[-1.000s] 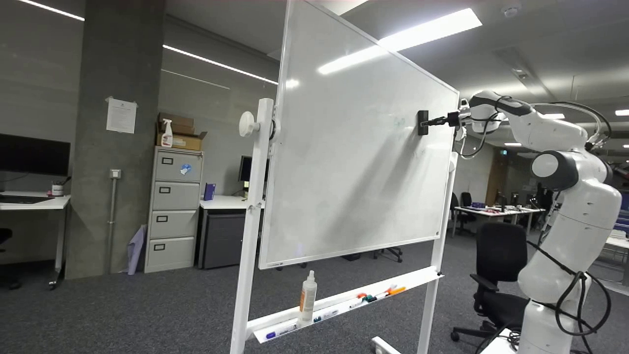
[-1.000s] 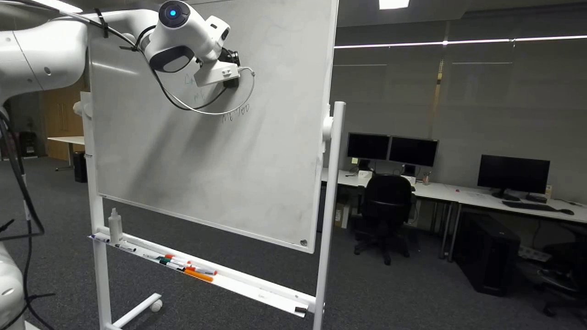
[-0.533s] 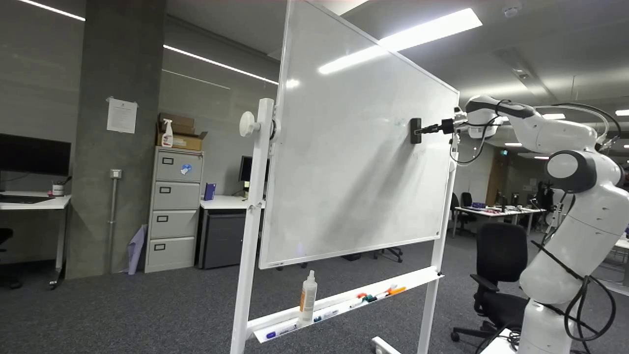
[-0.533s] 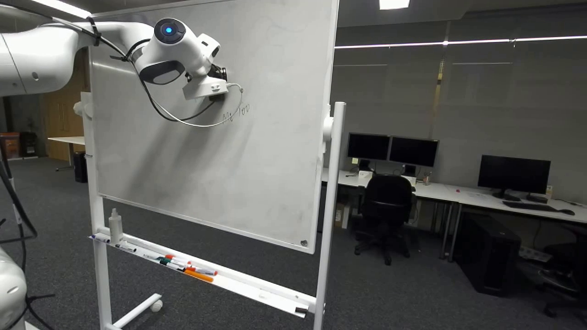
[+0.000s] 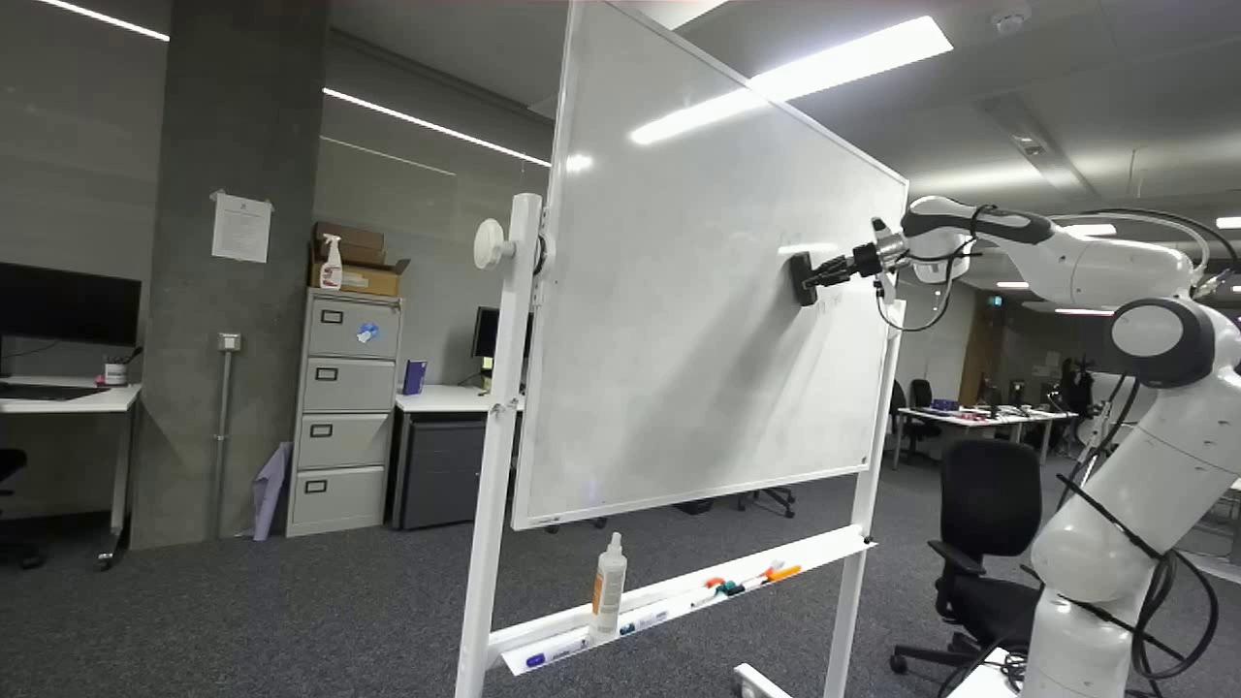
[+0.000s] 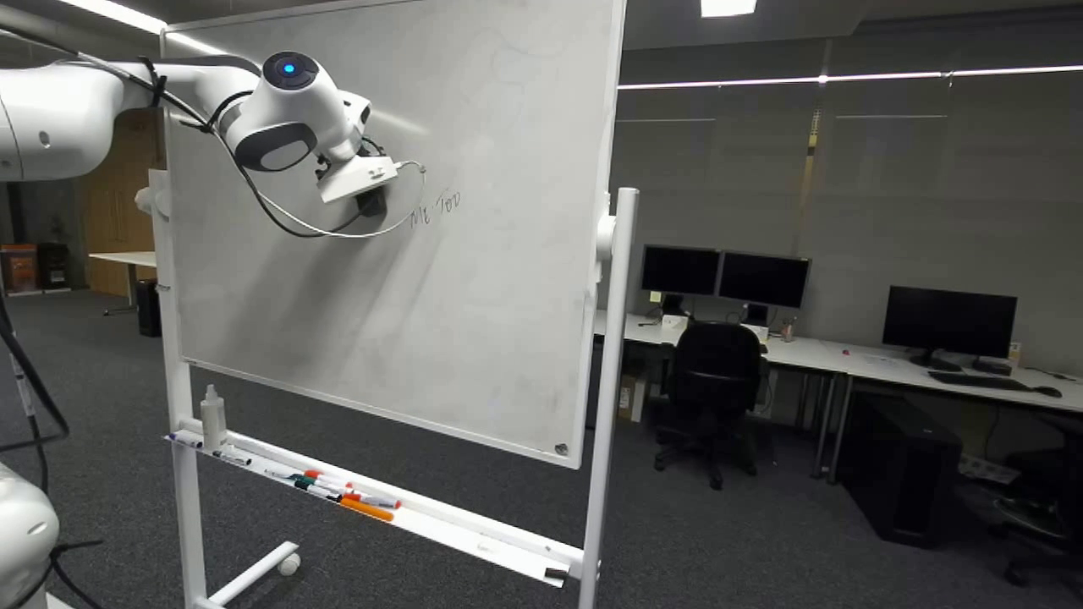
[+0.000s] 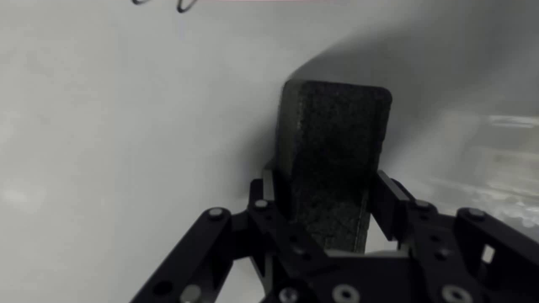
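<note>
My gripper (image 5: 820, 275) is shut on a black block-shaped whiteboard eraser (image 5: 801, 279), with one finger on each long side of it. From the wrist view, the eraser (image 7: 337, 134) reaches forward beyond the fingertips (image 7: 268, 183) and casts a shadow on the whiteboard (image 7: 126, 126). It appears to lie against the board's surface; full contact cannot be told. In an exterior view the eraser (image 6: 371, 203) shows below the white wrist camera mount, left of dark handwriting (image 6: 436, 210). Pen strokes (image 7: 185, 5) also enter the wrist view's top edge. Faint marks (image 5: 829, 302) sit near the eraser.
Below the board, a white ledge (image 6: 482, 541) carries a spray bottle (image 5: 609, 586) and several markers, among them an orange one (image 6: 366, 507). A white post (image 5: 496, 427) supports the board. Loose cables (image 6: 338, 233) hang from the wrist. An office chair (image 5: 989, 504) stands near the arm's base.
The gripper has carried the eraser downward and leftward across the board in both exterior views. The eraser is now more tilted, and the handwriting right of it is less covered.
</note>
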`<state>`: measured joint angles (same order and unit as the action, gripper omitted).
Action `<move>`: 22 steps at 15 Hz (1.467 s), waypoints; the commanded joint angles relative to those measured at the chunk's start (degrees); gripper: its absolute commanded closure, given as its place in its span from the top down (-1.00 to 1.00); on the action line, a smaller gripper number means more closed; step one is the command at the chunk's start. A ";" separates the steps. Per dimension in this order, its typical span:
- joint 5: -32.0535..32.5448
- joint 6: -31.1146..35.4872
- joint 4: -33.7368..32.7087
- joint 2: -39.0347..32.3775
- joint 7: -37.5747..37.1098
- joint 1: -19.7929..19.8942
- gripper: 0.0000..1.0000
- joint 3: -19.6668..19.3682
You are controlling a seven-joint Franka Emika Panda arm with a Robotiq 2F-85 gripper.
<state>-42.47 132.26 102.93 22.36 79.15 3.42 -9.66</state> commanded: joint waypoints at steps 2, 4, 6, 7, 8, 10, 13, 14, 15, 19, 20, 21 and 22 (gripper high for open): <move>8.68 3.71 2.72 2.80 -0.31 -2.34 -0.33 2.25; 13.18 8.63 3.02 3.04 -0.97 -2.69 -0.33 3.13; 17.75 13.61 2.89 3.07 -3.10 -3.16 -0.33 3.33; 19.90 15.28 2.44 2.99 -4.74 -3.18 -0.33 3.40; 21.80 16.11 1.62 2.67 -6.58 -3.36 -0.33 3.24; 25.49 17.69 0.25 2.10 -10.53 -3.37 -0.33 3.12; 29.59 18.18 -2.55 1.30 -16.20 -3.59 -0.33 2.85; 30.70 18.54 -3.34 1.13 -17.76 -3.71 -0.33 2.86; 31.72 18.18 -4.38 1.00 -19.20 -3.86 -0.33 2.90; 36.95 14.28 -6.67 1.01 -24.36 -3.95 -0.33 3.58; 38.40 13.50 -6.42 1.06 -25.15 -3.97 -0.33 3.66; 40.18 12.61 -5.68 1.29 -25.79 -3.67 -0.33 3.83; 41.86 11.01 -4.73 1.75 -26.16 -3.38 -0.33 3.86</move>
<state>-5.14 146.15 98.16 24.22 55.46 -0.16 -5.83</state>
